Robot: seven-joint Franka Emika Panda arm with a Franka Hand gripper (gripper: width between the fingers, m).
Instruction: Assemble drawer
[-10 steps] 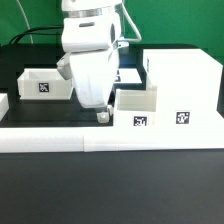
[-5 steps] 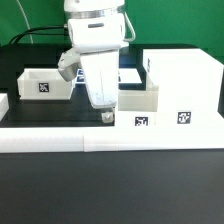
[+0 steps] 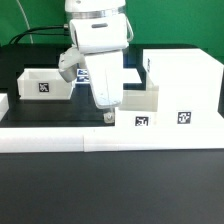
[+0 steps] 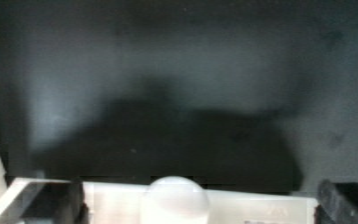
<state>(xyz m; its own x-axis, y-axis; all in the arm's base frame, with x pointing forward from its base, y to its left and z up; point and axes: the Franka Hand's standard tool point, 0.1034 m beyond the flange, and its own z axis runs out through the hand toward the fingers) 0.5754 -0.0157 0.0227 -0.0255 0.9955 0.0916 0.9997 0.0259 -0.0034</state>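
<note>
Fingers (image 4: 34,203) of my end effector (image 3: 107,115) stand spread wide, one at each side of the wrist view. Between them lies a white part (image 4: 256,207) with a round knob (image 4: 176,189) on it. Whether the pads touch this part, I cannot tell.

In the exterior view my end effector points straight down, low over the black surface (image 3: 60,112). It is at that corner of the small drawer box (image 3: 137,99) which looks toward the exterior view's left. This box sits just before the big white drawer case (image 3: 182,80) and touches it, near the front edge of the surface, toward the exterior view's right. A second open drawer box (image 3: 44,82) stands well apart, on the open surface toward the exterior view's left, and has a black marker tag on its front wall. A long white rail (image 3: 60,138) runs along the front edge.
</note>
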